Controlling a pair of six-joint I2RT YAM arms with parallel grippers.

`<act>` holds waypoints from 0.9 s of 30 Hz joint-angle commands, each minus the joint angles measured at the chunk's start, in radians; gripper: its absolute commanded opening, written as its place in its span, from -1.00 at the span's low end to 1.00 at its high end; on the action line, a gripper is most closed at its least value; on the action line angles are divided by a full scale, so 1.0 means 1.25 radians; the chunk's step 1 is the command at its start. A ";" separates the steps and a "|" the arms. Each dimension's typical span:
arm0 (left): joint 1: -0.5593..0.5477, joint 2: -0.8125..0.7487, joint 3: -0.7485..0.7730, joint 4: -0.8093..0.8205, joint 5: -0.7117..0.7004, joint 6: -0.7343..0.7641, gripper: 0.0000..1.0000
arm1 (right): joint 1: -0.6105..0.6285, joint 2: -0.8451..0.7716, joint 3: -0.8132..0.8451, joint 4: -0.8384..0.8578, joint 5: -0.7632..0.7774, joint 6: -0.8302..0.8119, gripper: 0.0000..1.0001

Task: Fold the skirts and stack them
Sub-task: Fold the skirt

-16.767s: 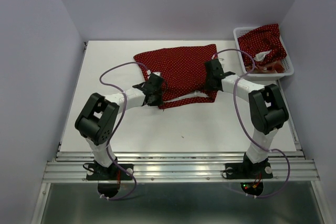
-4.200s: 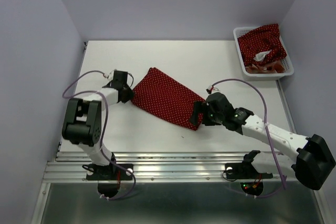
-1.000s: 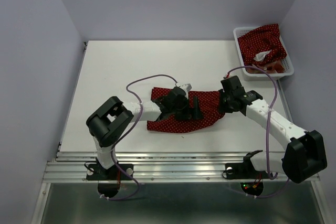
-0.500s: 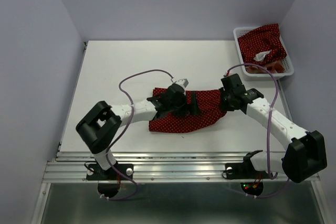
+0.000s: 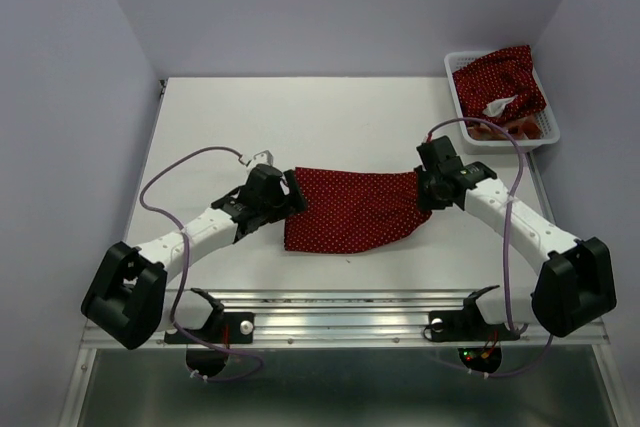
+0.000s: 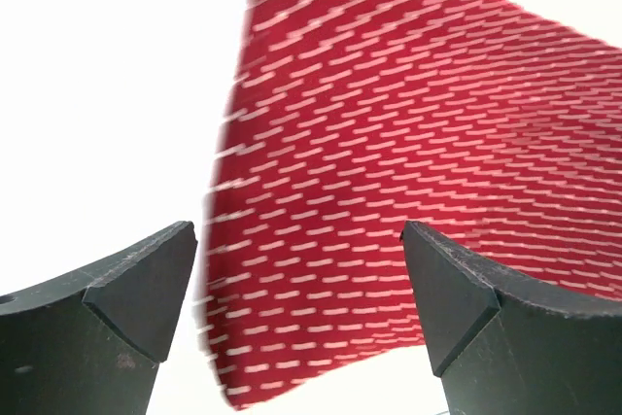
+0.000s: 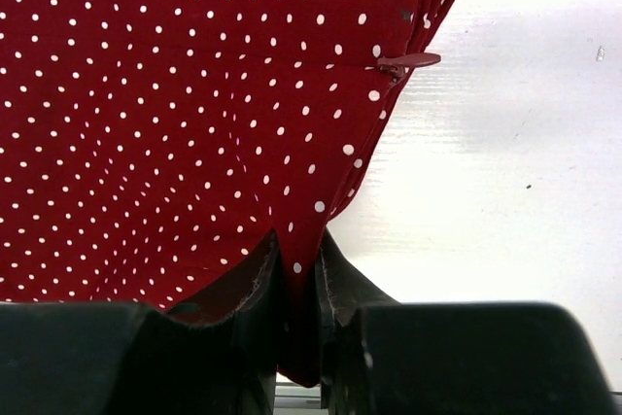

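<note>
Right gripper [image 7: 296,269] is pinching the polka-dot skirt [image 5: 350,209] edge, left gripper [image 6: 296,240] is hanging open — keep tension even.

White mesh basket [image 5: 460,97] — far-right on white table [image 5: 220,127]

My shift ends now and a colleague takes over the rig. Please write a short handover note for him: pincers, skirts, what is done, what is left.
Left pincer: open, holding nothing, at the left edge of the partly folded skirt.
Right pincer: shut on that skirt's right edge.
Skirts: the partly folded one lies on the table; a second polka-dot skirt lies crumpled in the basket, with lighter red cloth under it, too small to identify.
Done: one skirt partly folded.
Left: finish folding it, then probably fold the basket's contents and stack all.
</note>
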 commanded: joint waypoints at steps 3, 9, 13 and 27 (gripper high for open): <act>0.039 -0.004 -0.056 -0.040 -0.009 0.000 0.97 | -0.002 0.016 0.057 -0.010 0.016 -0.019 -0.81; 0.049 0.059 -0.065 0.015 0.047 0.010 0.65 | -0.002 0.030 0.073 -0.014 0.006 -0.025 -0.81; 0.048 0.108 -0.065 0.063 0.107 0.010 -0.12 | 0.021 0.037 0.088 -0.007 -0.005 -0.024 -0.81; 0.048 0.171 -0.063 0.094 0.139 0.023 -0.71 | 0.118 0.092 0.184 -0.060 0.080 -0.052 -0.81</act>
